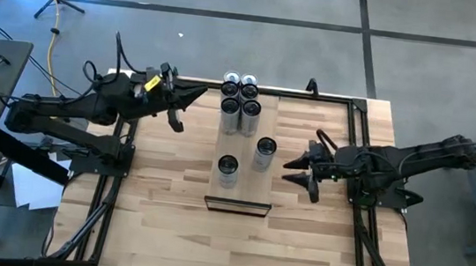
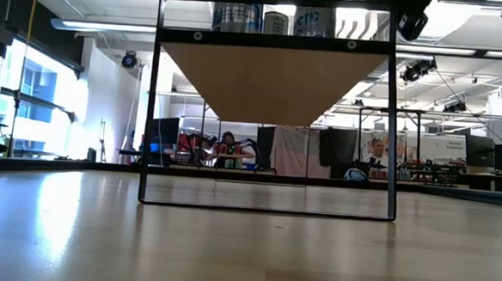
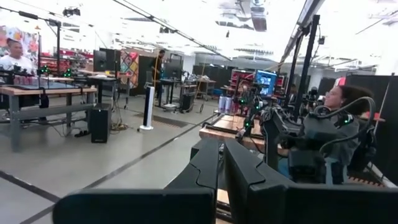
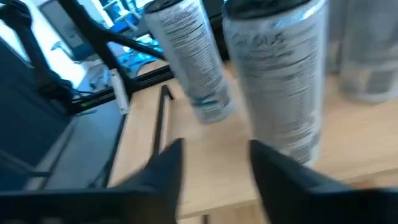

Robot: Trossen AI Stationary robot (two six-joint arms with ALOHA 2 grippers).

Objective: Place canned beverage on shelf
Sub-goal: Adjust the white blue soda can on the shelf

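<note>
The shelf is a long narrow light wood platform on a dark frame, standing in the middle of the table. Several silver cans stand upright on their bases on it: a tight group at its far end, one can near its right edge and one nearer the front. My right gripper hovers just right of the shelf, open, pointing at the right-edge can, with nothing between its fingers. My left gripper is shut, raised left of the far group.
From the low view, the shelf top sits high on thin black legs with cans on it. Bare tabletop lies left, right and in front of the shelf. A black frame rail runs along the table's edges.
</note>
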